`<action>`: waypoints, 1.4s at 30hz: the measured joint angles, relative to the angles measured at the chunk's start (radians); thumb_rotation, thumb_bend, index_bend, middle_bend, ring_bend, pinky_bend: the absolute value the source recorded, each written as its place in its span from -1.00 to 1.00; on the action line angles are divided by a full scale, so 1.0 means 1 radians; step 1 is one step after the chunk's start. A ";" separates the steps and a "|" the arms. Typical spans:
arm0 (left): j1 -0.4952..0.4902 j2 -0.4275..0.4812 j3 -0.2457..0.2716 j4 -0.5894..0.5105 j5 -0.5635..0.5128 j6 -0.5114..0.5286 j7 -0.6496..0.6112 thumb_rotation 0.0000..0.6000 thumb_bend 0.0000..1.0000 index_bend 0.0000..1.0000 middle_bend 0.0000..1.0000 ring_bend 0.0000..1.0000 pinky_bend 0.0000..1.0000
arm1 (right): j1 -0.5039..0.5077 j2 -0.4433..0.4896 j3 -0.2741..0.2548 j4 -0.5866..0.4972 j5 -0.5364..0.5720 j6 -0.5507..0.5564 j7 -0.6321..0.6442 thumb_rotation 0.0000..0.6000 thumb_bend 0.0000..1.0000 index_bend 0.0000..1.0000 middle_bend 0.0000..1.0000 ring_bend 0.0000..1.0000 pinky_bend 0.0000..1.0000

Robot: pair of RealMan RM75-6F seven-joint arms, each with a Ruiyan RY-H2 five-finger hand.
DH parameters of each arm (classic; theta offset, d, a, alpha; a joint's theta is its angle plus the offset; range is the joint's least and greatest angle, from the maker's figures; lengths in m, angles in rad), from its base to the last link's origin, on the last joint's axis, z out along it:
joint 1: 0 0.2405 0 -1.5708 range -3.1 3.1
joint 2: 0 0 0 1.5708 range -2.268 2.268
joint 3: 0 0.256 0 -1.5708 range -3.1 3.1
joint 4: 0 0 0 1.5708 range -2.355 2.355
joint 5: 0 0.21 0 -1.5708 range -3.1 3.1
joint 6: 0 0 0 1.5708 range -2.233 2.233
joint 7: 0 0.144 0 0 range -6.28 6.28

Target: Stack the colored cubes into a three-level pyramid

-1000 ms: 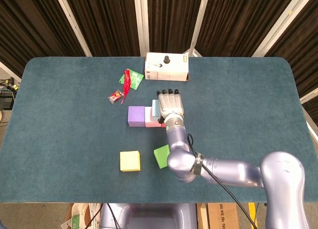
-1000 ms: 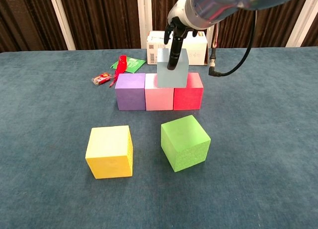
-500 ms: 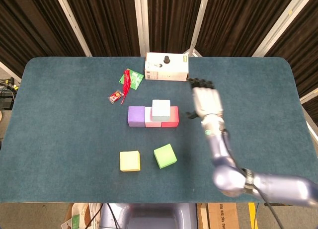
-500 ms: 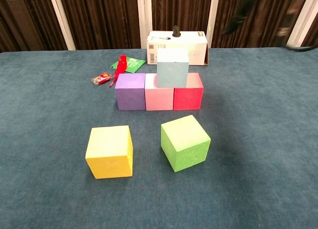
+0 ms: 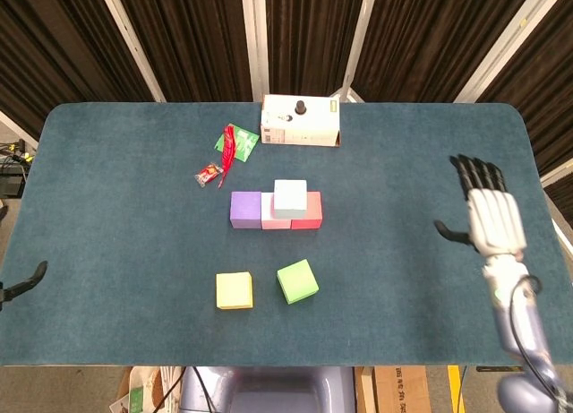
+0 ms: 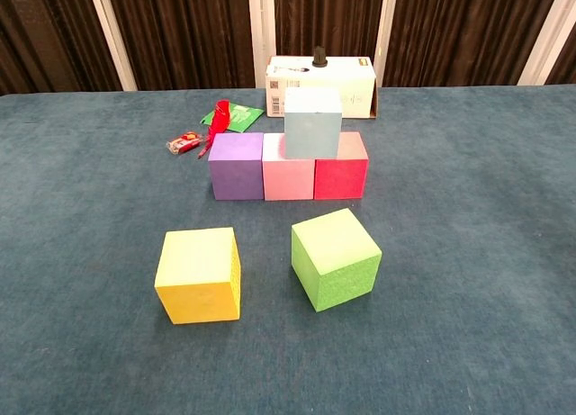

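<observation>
Head view: right hand (image 5: 495,218) empty, fingers spread, well apart from cubes. Light blue cube (image 6: 312,122) sits atop pink cube (image 6: 288,178) & red cube (image 6: 341,176); purple cube (image 6: 236,166) adjoins. Left hand partly seen at left edge.

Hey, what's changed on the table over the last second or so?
The right hand let go of the light blue cube, left it on the pink cube and red cube, and swung away to the table's right side, fingers spread. The purple cube, yellow cube, green cube and white box stayed put.
</observation>
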 measured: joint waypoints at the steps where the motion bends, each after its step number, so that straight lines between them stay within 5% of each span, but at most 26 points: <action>1: -0.006 0.011 0.003 -0.015 0.005 -0.012 0.006 1.00 -0.44 -0.90 -1.00 -1.00 -1.00 | -0.039 0.000 -0.030 0.031 -0.062 0.019 0.052 1.00 -0.52 -0.85 -0.82 -1.00 -1.00; 5: -0.041 0.071 0.010 -0.092 0.005 -0.097 0.039 1.00 -0.47 -0.91 -1.00 -1.00 -1.00 | -0.159 -0.014 -0.123 0.136 -0.214 0.092 0.184 1.00 -0.52 -0.85 -0.82 -1.00 -1.00; 10: -0.108 0.165 0.011 -0.216 -0.040 -0.248 0.111 1.00 -0.49 -0.91 -1.00 -1.00 -1.00 | -0.250 -0.051 -0.177 0.205 -0.287 0.177 0.221 1.00 -0.52 -0.85 -0.82 -1.00 -1.00; 23: -0.337 0.293 0.006 -0.481 -0.338 -0.506 0.466 1.00 -0.55 -0.89 -0.98 -1.00 -1.00 | -0.320 -0.120 -0.182 0.300 -0.325 0.227 0.230 1.00 -0.52 -0.85 -0.82 -1.00 -1.00; 30: -0.449 0.205 0.021 -0.556 -0.521 -0.483 0.653 1.00 -0.57 -0.86 -0.93 -1.00 -1.00 | -0.324 -0.126 -0.176 0.299 -0.317 0.193 0.212 1.00 -0.52 -0.85 -0.82 -1.00 -1.00; 42: -0.627 -0.048 0.017 -0.577 -0.842 -0.351 0.787 1.00 -0.57 -0.85 -0.86 -1.00 -1.00 | -0.333 -0.137 -0.151 0.294 -0.292 0.163 0.165 1.00 -0.52 -0.85 -0.82 -1.00 -1.00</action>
